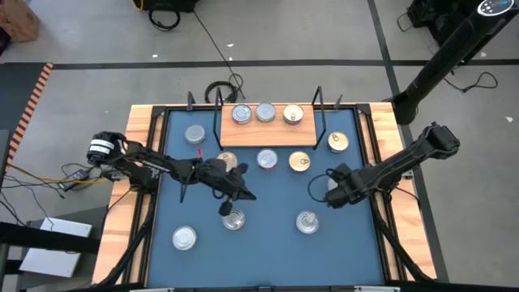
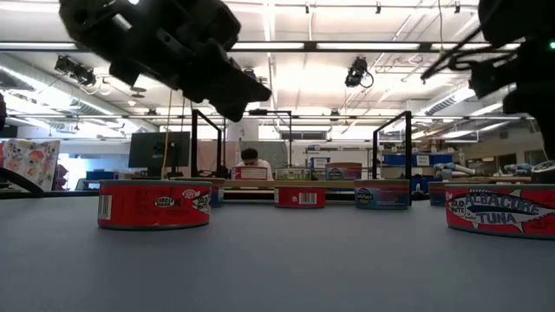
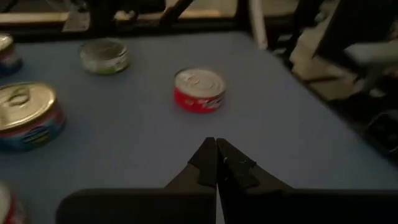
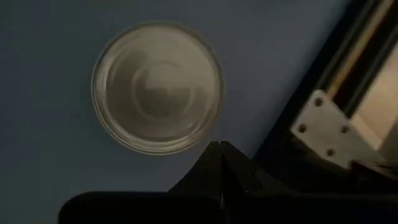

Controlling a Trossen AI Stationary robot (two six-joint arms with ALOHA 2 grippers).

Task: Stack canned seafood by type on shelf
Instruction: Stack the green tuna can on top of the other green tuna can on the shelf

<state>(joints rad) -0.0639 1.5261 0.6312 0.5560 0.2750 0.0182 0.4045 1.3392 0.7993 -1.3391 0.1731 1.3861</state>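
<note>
The shelf [image 1: 268, 126], a light wooden board with black wire ends, stands at the table's far middle and carries three tins of canned seafood [image 1: 266, 112]. Several more tins lie flat on the blue mat, among them a red-sided one [image 3: 199, 90] and a silver-topped one [image 4: 155, 87]. My left gripper [image 1: 247, 195] hangs shut above the mat's middle, just past a tin [image 1: 233, 219]; in its own view the shut fingers [image 3: 216, 158] point level toward the red tin. My right gripper [image 4: 219, 152] is shut and points down beside the silver-topped tin, at the mat's right [image 1: 331, 195].
Loose tins lie near the shelf [image 1: 299, 161], at the far right [image 1: 338, 142], far left [image 1: 195, 134] and near left [image 1: 184, 238]. A black frame and wooden rim [image 1: 381, 122] border the mat. In the low view a red tin [image 2: 154, 204] and a tuna tin [image 2: 503, 212] stand closest.
</note>
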